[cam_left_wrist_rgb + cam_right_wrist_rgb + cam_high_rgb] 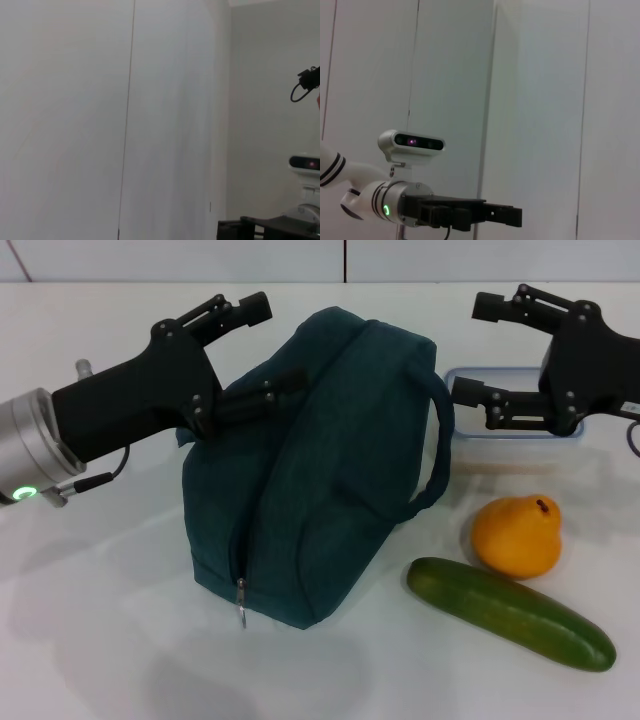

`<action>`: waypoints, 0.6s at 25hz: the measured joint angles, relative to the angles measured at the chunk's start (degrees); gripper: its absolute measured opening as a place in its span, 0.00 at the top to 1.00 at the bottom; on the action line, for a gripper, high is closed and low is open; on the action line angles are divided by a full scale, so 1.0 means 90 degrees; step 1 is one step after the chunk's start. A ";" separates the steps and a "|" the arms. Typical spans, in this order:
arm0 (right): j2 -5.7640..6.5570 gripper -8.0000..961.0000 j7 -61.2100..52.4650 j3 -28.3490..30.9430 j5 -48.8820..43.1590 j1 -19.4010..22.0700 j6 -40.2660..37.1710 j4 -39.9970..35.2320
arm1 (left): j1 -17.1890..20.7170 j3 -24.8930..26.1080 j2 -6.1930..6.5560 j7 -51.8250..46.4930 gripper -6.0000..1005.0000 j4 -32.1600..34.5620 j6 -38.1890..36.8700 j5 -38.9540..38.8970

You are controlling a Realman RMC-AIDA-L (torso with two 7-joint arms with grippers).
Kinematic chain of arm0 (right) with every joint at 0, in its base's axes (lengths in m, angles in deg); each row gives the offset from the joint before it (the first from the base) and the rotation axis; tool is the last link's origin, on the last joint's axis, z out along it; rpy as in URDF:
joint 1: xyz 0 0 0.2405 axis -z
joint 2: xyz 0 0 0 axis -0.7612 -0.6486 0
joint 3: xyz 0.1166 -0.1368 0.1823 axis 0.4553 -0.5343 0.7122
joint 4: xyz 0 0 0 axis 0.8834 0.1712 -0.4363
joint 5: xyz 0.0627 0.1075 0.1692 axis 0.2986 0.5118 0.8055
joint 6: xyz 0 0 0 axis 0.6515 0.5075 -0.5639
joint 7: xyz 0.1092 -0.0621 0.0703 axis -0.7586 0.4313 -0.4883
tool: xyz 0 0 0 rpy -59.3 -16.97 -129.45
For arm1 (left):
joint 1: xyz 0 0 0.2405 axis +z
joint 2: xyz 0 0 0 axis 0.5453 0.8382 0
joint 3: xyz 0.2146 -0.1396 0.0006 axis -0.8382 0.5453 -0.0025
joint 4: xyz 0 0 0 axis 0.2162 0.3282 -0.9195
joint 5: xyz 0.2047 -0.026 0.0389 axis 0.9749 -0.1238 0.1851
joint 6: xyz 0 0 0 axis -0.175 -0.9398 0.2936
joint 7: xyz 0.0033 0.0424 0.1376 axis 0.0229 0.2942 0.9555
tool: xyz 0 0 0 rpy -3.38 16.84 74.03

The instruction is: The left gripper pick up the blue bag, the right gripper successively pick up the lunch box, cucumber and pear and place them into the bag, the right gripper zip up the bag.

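Teal blue bag [320, 470] zipped; left end effector [245, 352] and right end effector [482, 350] spread.

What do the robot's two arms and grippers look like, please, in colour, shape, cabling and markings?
The left gripper is a matt black two-fingered claw of thin linked bars on a blocky black body, behind it a silver cylindrical wrist with a green ring light and a thin black cable. The right gripper matches: black linkage fingers, boxy black body, a cable at its side.

Closed blue bag [320, 470] on its side
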 joint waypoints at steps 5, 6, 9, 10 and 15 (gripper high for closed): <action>0.0030 0.09 0.0006 0.0020 -0.0003 0.0005 -0.0103 -0.0009 | -0.0003 -0.0005 -0.0006 0.0000 0.14 0.0002 0.0052 0.0025; 0.0030 0.09 0.0016 0.0020 -0.0011 0.0005 -0.0105 -0.0009 | -0.0003 -0.0002 -0.0009 -0.0001 0.14 0.0002 0.0061 0.0025; 0.0029 0.09 0.0044 0.0020 -0.0018 0.0004 -0.0105 -0.0009 | -0.0003 -0.0002 -0.0014 -0.0001 0.15 0.0002 0.0061 0.0026; 0.0020 0.09 0.0061 0.0020 -0.0019 0.0005 -0.0105 -0.0009 | -0.0003 -0.0002 -0.0016 -0.0001 0.15 0.0002 0.0061 0.0026; 0.0012 0.09 0.0063 0.0045 -0.0014 0.0007 -0.0105 -0.0010 | 0.0018 -0.0010 -0.0021 -0.0058 0.16 0.0025 0.0045 0.0026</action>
